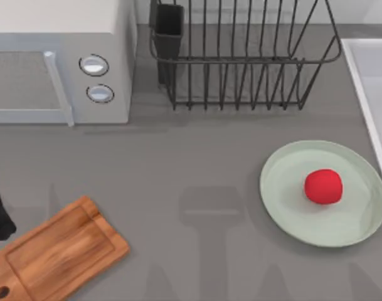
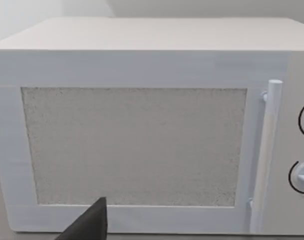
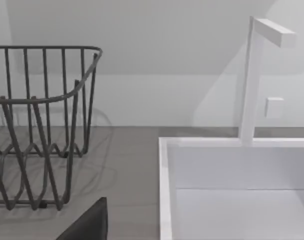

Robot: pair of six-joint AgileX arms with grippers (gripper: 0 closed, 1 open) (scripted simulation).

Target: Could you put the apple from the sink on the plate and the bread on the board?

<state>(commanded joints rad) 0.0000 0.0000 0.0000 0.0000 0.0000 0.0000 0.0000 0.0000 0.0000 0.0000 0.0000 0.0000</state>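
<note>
Apple [image 1: 323, 186]: resting on the plate [image 1: 285, 207] near the worktop's right edge, just beside the sink [image 1: 372, 81].
Board [image 1: 59, 254]: bare at the front-left corner, long axis diagonal; nearer the left arm.
Left tool [image 2: 89, 225]: facing the microwave [image 2: 142, 130]; I cannot tell its state.
Right tool [image 3: 89, 225]: facing the rack and sink; I cannot tell its state.

wood board [image 1: 59, 254] w/ grain; matt plate [image 1: 323, 192]; wire rack [image 1: 244, 59].
</note>
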